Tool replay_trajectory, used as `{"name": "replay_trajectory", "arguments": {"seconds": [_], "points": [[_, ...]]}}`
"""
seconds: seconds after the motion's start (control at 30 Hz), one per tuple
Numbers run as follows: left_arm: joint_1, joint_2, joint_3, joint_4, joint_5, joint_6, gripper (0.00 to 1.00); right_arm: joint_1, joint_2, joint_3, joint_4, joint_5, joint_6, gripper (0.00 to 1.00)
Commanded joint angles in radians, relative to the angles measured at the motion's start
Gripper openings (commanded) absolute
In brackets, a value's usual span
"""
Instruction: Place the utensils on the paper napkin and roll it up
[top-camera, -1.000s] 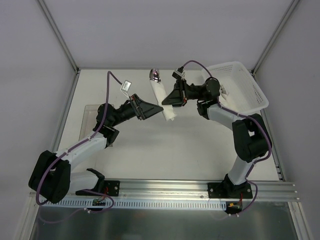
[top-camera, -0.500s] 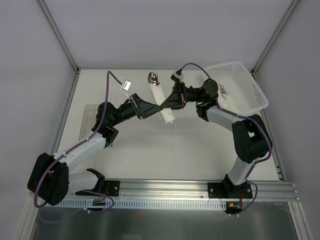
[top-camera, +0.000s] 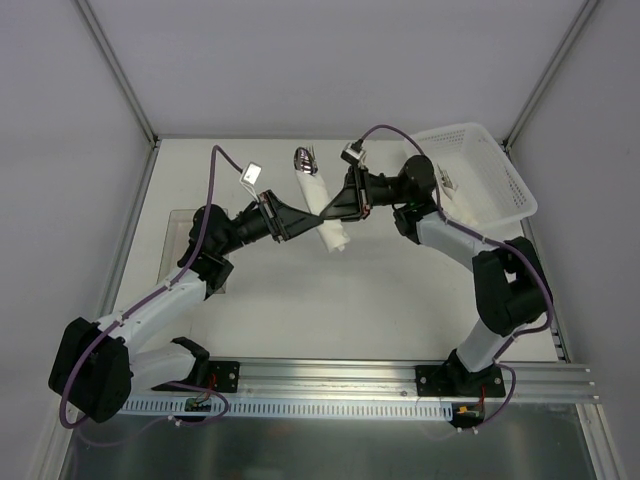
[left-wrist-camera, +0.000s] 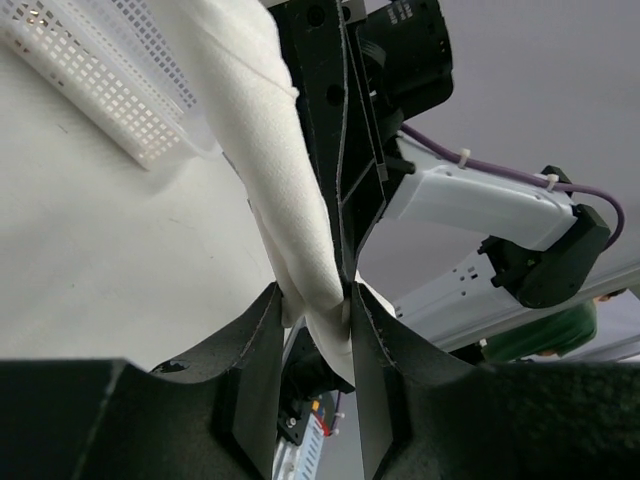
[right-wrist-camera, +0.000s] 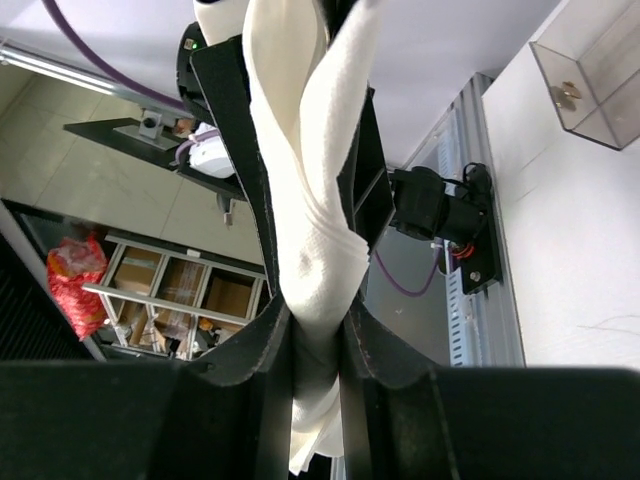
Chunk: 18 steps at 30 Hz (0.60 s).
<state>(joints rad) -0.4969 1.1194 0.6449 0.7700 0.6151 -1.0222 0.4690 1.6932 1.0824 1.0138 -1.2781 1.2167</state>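
**Together, two grippers clamp the rolled paper napkin**

The left gripper has its fingers drawn nearly together, and they pinch the twisted white sheet between them. The right gripper grips the same roll from the opposite side, its fingers likewise narrowed onto the paper. From above, the two meet tip to tip around the roll's middle, over the far centre of the table. The roll runs at a slant, and the utensils poke out, shiny, from its far end. Whether its near end touches the table cannot be told. A white lattice basket sits at the far right, and a clear box stands toward the left edge.
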Motion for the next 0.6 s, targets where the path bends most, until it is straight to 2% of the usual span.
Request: {"name": "replay_trajectory", "arguments": {"seconds": [0.0, 0.03, 0.07, 0.13, 0.17, 0.3, 0.43, 0.5, 0.57], "points": [[-0.011, -0.052, 0.05, 0.055, 0.006, 0.022, 0.0, -0.01, -0.104, 0.011, -0.287, 0.046, -0.318, 0.0], [-0.011, -0.049, 0.052, 0.051, 0.006, 0.025, 0.0, -0.01, -0.119, 0.019, -0.372, 0.057, -0.394, 0.0], [-0.009, -0.049, 0.055, 0.048, 0.005, 0.027, 0.0, -0.009, -0.133, 0.048, -0.576, 0.066, -0.48, 0.0], [-0.011, -0.053, 0.055, 0.038, -0.001, 0.027, 0.11, -0.001, -0.164, 0.085, -0.742, 0.076, -0.691, 0.0], [-0.011, -0.053, 0.056, 0.038, -0.005, 0.027, 0.16, 0.002, -0.168, 0.096, -0.783, 0.074, -0.715, 0.0], [-0.009, -0.052, 0.061, 0.054, -0.011, 0.024, 0.3, 0.002, -0.176, 0.082, -0.793, 0.057, -0.721, 0.0], [-0.009, -0.033, 0.075, 0.083, 0.003, 0.004, 0.34, 0.006, -0.179, 0.076, -0.791, 0.049, -0.73, 0.0], [-0.011, -0.021, 0.081, 0.106, 0.008, -0.013, 0.34, 0.011, -0.179, 0.076, -0.79, 0.049, -0.73, 0.0], [-0.009, -0.01, 0.085, 0.117, 0.018, -0.018, 0.27, 0.011, -0.178, 0.079, -0.791, 0.049, -0.73, 0.0]]}}
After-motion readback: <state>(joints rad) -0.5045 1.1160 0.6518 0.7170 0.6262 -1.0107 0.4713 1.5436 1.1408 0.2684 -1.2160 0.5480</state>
